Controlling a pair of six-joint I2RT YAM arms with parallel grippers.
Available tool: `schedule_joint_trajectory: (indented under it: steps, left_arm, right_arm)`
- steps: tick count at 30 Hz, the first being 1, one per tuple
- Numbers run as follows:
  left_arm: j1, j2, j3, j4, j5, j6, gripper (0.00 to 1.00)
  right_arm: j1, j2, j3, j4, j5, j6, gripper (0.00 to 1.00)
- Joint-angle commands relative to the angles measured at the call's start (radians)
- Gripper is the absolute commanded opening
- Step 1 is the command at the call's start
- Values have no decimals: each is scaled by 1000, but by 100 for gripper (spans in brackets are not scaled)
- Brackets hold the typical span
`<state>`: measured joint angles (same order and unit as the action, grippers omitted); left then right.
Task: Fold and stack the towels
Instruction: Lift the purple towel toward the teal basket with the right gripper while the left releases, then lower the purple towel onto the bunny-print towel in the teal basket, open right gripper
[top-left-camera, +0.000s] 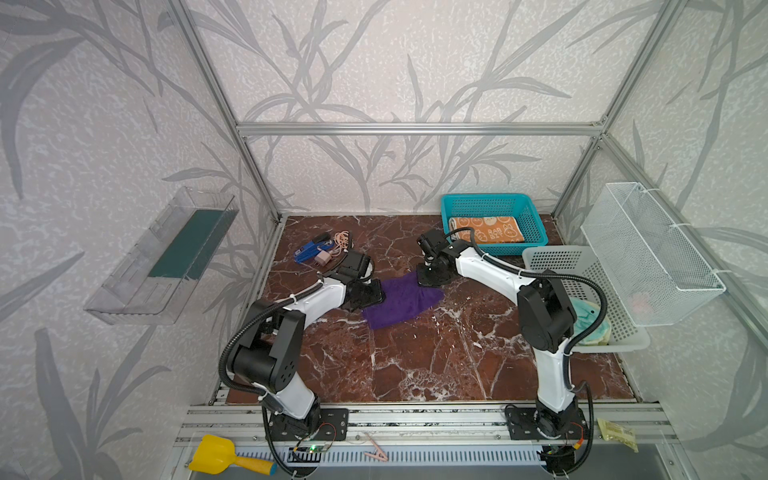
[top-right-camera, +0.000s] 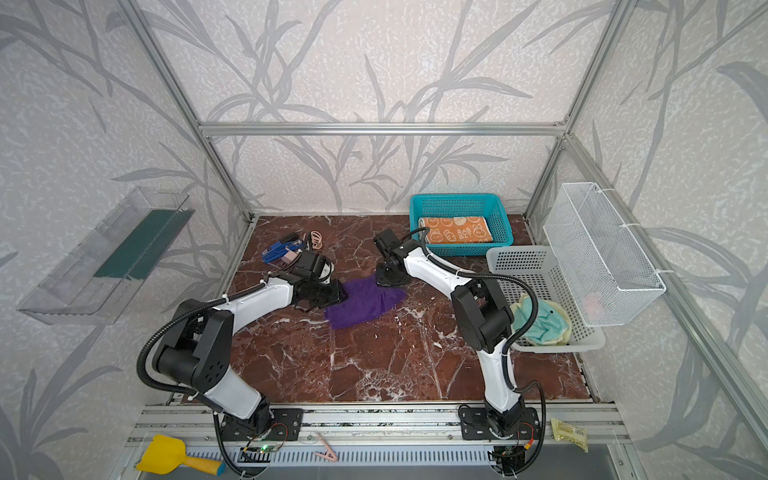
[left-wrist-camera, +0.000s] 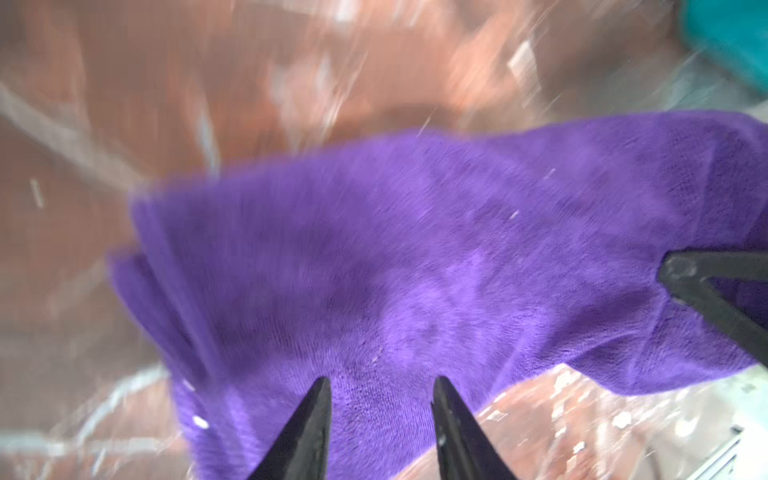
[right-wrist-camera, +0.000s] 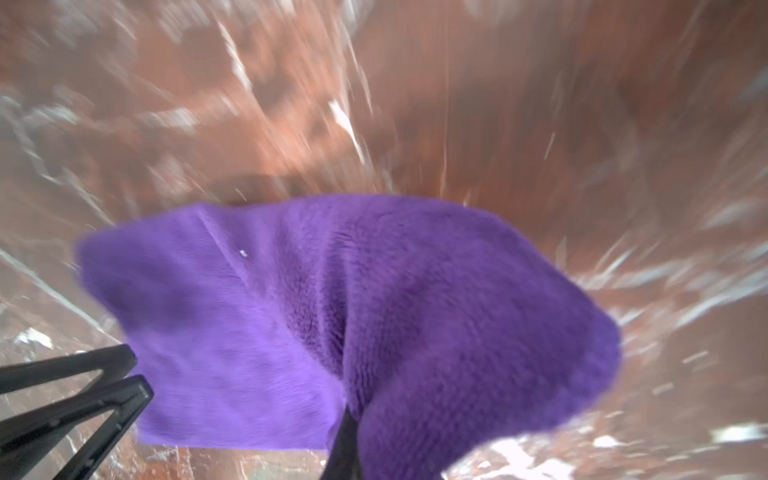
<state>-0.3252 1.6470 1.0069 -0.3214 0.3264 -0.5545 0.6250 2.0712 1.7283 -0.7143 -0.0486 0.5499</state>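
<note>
**Top views.** The purple towel (top-left-camera: 401, 305) lies rumpled, not yet neatly folded, on the worktop (top-left-camera: 415, 365) between my two sets of jaws. The left jaws sit at one end and the right jaws at the opposite end. Beyond the right jaws, the orange towel (top-left-camera: 486, 230) rests folded in the teal basket (top-left-camera: 484, 198). The yellow-and-teal towel (top-left-camera: 590, 322) lies crumpled in the white basket (top-left-camera: 552, 259), well apart from the right jaws and beside the right arm (top-left-camera: 490, 266). By my reading, one towel is finished, one is in hand, and at least one is untouched.

**Left wrist view.** This view is blurred. The left jaws stand partly apart, with the purple towel (left-wrist-camera: 395, 270) directly under and ahead of their tips. Whether they pinch any cloth I cannot tell.

**Right wrist view.** The right jaws are clenched on a gathered edge of the purple towel (right-wrist-camera: 374, 311), which bulges out ahead of them. The left fingers (right-wrist-camera: 129, 392) touch its opposite edge.
</note>
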Motion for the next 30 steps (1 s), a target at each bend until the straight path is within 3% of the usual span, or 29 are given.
schedule_joint_trajectory:
  steps: [1,12,17,19,21,26,30]
  left_arm:
    - [5,72,145,2,-22,-23,43]
    - [3,363,571,-119,-43,13,43]
    - [-2,448,657,-139,-51,7,42]
    - [-2,477,683,-150,-50,7,42]
    - [-3,499,698,-153,-49,3,42]
    - [-5,544,718,-149,-38,-4,42]
    - [-5,565,735,-163,-34,-4,42]
  right_arm:
    - [-40,21,116,-144,98,-128,0]
    - [-219,158,616,-269,160,-323,0]
    - [-329,391,1075,-415,178,-383,0]
    - [-364,464,1188,-425,191,-397,0]
    - [-395,483,1179,-380,213,-410,0]
    - [-470,441,954,-177,233,-455,0]
    - [-514,506,1003,-180,221,-491,0]
